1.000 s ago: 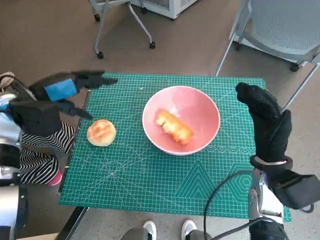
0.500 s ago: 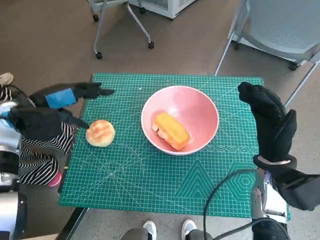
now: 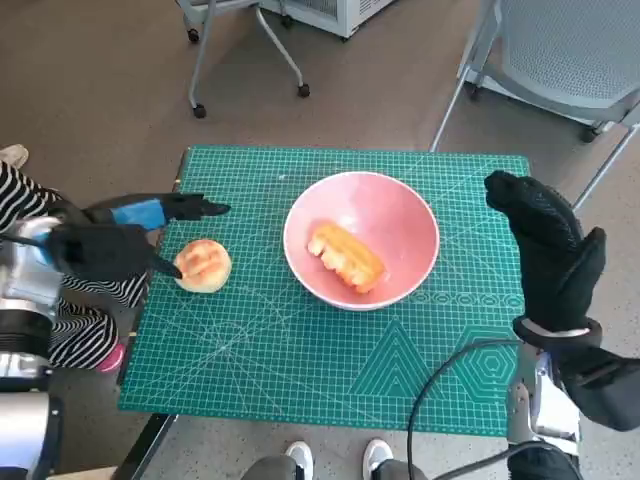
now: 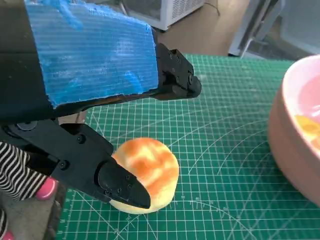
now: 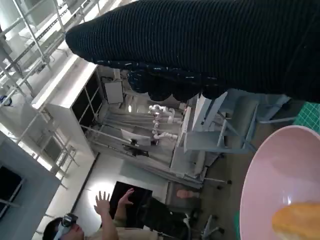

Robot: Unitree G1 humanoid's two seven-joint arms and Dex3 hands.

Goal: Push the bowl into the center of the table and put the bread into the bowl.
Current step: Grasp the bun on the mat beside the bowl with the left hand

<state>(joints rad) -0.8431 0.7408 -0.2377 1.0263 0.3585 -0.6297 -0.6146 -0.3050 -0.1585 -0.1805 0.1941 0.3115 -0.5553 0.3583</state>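
A pink bowl (image 3: 361, 239) is seen near the centre of the head view, standing on the green cutting mat (image 3: 300, 350) that covers the bench. An oblong piece of bread (image 3: 346, 257) lies inside the bowl, slightly left of its middle. A second, round bread roll (image 3: 203, 265) is set on the mat at the left of the frame, well apart from the bowl.

The left hand (image 3: 120, 238) is placed at the left edge of the frame, at the mat's border. Its fingers are spread apart: one upper finger (image 4: 175, 77) is stretched out above the roll, and a lower finger (image 4: 117, 182) lies against the roll's near side, as shown in the left wrist view. The roll (image 4: 145, 172) is bracketed between them but is not clasped; nothing is held by this hand. The pink rim of the bowl (image 4: 295, 135) is caught at the right edge of that view.

The right hand (image 3: 545, 245) is raised at the right of the head view, just beside the bowl's right side and apart from it, with its gloved fingers extended upward and nothing held in it. In the right wrist view the glove (image 5: 210, 45) is spread as a dark band across the top, and the bowl (image 5: 280, 185) with the bread (image 5: 297, 220) appears in the lower right corner. A person (image 5: 95, 222) with a raised hand is seen at the lower left of that view.

Striped cloth (image 3: 60, 325) is visible at the left edge of the head view, and shoes (image 3: 335, 458) at the bottom.
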